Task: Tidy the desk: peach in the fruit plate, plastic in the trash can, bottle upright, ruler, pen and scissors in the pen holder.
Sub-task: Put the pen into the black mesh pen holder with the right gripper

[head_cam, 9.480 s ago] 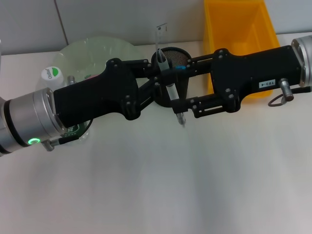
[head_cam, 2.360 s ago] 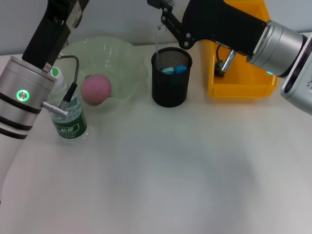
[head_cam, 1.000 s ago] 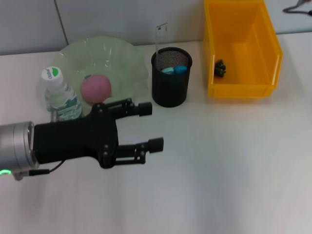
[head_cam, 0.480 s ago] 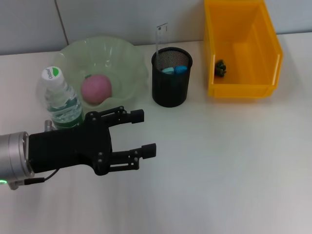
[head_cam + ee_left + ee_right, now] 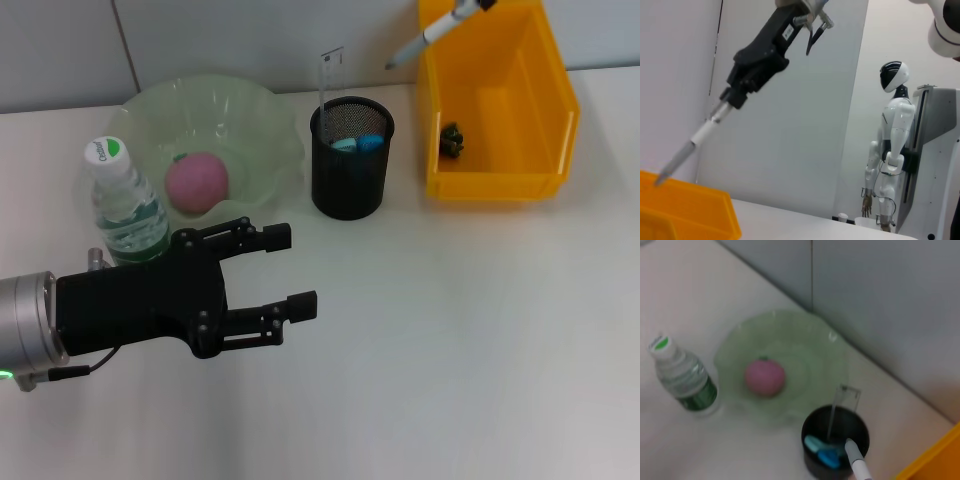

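Observation:
The pen (image 5: 432, 32) hangs tilted in the air between the black mesh pen holder (image 5: 350, 185) and the yellow trash can (image 5: 500, 185). My right gripper (image 5: 731, 95) is shut on its upper end and is almost wholly above the head view. In the right wrist view the pen (image 5: 858, 464) points down at the pen holder (image 5: 836, 452). The ruler (image 5: 330, 78) and the blue-handled scissors (image 5: 358, 143) stand in the holder. The peach (image 5: 197, 181) lies in the green fruit plate (image 5: 270, 120). The bottle (image 5: 125, 205) stands upright. Dark plastic (image 5: 452, 140) lies in the trash can. My left gripper (image 5: 290, 270) hovers open, holding nothing, low at the near left.
A grey wall runs behind the desk. In the left wrist view a white humanoid robot (image 5: 887, 165) stands far off in the room. Bare white desk surface (image 5: 470, 340) spreads in front of the holder and the trash can.
The pen has come into the head view from above, held by my right gripper. My left gripper has stayed almost still since half a second ago, after drawing back toward the near left.

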